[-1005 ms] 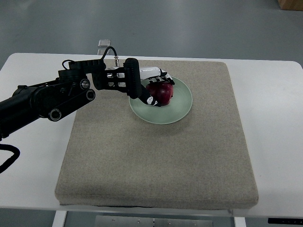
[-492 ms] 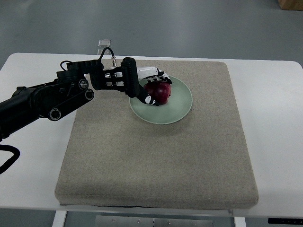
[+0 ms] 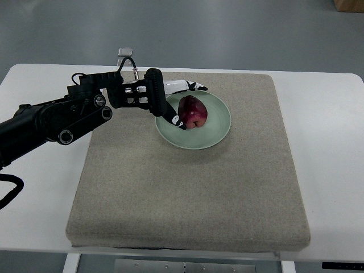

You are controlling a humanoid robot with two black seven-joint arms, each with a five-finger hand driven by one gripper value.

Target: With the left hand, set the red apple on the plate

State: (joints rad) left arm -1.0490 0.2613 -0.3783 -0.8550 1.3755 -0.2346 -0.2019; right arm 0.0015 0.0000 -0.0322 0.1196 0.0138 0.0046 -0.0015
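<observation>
While the left hand reaches in from the left edge, its fingers are spread wide and hold nothing, one above the apple and one at its left side. Apple rests inside the pale green plate, near its centre. Plate sits on a beige mat covering the white surface.

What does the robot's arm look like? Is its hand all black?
No. The left arm is black with round silver joints and a looping black cable on top. The left hand has black parts and white fingers with dark tips.
</observation>
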